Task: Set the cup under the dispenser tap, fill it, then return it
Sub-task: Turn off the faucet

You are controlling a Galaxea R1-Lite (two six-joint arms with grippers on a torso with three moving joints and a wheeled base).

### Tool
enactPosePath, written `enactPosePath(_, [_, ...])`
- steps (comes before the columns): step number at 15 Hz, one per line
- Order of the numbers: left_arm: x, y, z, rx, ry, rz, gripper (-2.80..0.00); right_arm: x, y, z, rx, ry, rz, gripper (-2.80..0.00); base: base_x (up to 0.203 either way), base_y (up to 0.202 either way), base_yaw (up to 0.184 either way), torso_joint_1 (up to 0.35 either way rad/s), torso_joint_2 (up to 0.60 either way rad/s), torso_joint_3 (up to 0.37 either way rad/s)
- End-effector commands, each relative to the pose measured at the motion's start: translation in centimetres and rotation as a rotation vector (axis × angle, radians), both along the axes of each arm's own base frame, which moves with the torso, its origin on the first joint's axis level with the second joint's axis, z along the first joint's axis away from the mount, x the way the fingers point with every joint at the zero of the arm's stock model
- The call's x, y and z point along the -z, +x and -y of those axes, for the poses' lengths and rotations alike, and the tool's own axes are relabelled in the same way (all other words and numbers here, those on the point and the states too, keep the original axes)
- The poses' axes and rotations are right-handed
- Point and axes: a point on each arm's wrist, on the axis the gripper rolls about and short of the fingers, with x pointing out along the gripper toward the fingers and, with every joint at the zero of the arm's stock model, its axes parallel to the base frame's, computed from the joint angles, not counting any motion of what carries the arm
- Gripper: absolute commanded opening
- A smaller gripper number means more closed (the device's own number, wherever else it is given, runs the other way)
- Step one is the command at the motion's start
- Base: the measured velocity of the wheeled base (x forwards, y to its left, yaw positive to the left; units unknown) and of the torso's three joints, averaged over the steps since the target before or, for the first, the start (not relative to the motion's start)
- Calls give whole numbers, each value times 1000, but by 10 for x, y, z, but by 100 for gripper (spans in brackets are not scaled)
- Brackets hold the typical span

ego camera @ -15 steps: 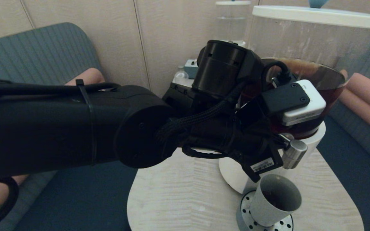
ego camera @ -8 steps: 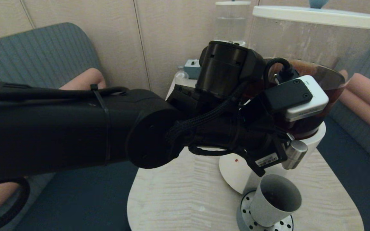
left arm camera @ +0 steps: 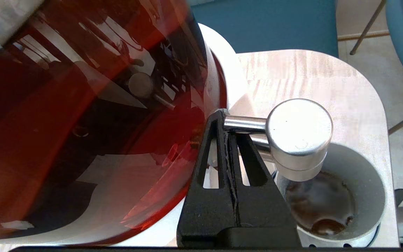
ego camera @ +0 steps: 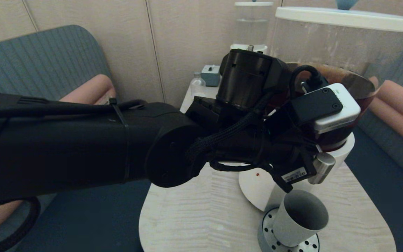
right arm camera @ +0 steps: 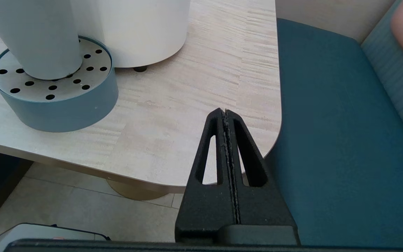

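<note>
The grey cup stands on the perforated drip tray, right below the steel dispenser tap. In the left wrist view the cup holds a little brown liquid at its bottom, under the tap. My left gripper is shut, its tips resting against the tap's thin steel rod beside the dark-filled tank. In the head view my left arm hides these fingers. My right gripper is shut and parked above the table's corner, away from the cup.
The big dispenser stands on a white base on the pale wood table. Behind it are a smaller clear-liquid dispenser, a small bottle and a blue-grey box. Blue sofa seats surround the table.
My left arm has reached farther forward, closer to the tap. The cup has stayed in place on the tray.
</note>
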Motion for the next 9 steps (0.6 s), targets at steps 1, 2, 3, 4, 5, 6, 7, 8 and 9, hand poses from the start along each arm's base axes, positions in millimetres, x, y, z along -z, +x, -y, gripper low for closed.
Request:
enactPosePath(1, [3, 1, 1, 1, 8, -3, -280, 0, 0, 0, -2, -1, 6, -280, 0, 0, 0, 0, 0, 0])
enactPosePath(2, [3, 0, -1, 0, 11, -6, -280, 0, 0, 0, -2, -1, 5, -280, 0, 0, 0, 0, 0, 0])
enactPosePath(3, [3, -1, -3, -2, 14, -8, -280, 0, 0, 0, -2, -1, 4, -280, 0, 0, 0, 0, 0, 0])
enactPosePath(4, [1, -2, -5, -3, 16, -10, -280, 0, 0, 0, -2, -1, 6, -280, 0, 0, 0, 0, 0, 0])
enactPosePath(5, [-1, -4, -8, -6, 17, -11, -280, 0, 0, 0, -2, -1, 6, -280, 0, 0, 0, 0, 0, 0])
enactPosePath(6, [-4, -5, -11, -13, 13, -7, -280, 0, 0, 0, -1, -1, 6, -280, 0, 0, 0, 0, 0, 0])
enactPosePath(7, [-9, -8, -16, -28, 4, -5, -280, 0, 0, 0, -1, -1, 4, -280, 0, 0, 0, 0, 0, 0])
enactPosePath(8, [-16, -11, -23, -45, -8, -8, -280, 0, 0, 0, -1, -1, 5, -280, 0, 0, 0, 0, 0, 0])
enactPosePath(9, [-23, -15, -32, -70, -20, -14, -280, 0, 0, 0, -1, -1, 5, -280, 0, 0, 0, 0, 0, 0])
